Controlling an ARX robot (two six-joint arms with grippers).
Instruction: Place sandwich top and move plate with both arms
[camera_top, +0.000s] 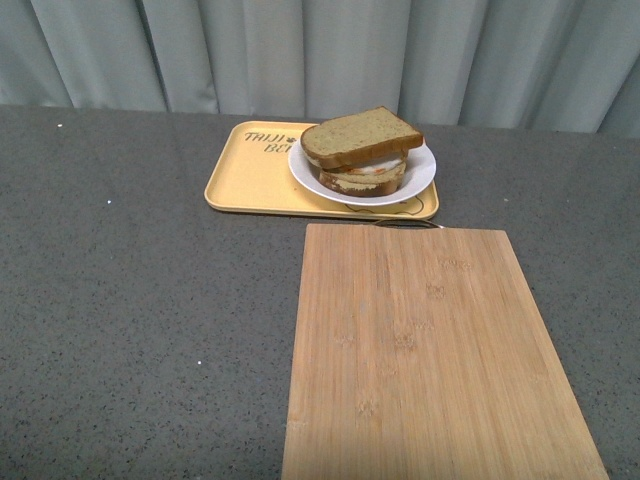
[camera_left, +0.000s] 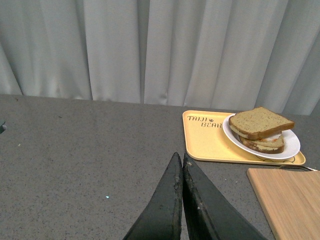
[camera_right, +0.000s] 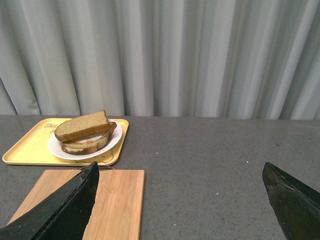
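The sandwich top (camera_top: 362, 136) already sits tilted on the stack on the plate (camera_top: 420, 178), which rests on the yellow tray (camera_top: 245, 180) near the tabletop's far edge. I judge the plate move is next, calling for 2 arms to reach its opposite rims; the left gripper (camera_left: 181, 165) is clenched empty, the right gripper (camera_right: 180, 172) spread wide, both well short of it.

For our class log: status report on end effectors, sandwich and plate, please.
Left end effector shut, right end effector open, both empty. Sandwich top on stack, plate on yellow tray. Nothing blocking.
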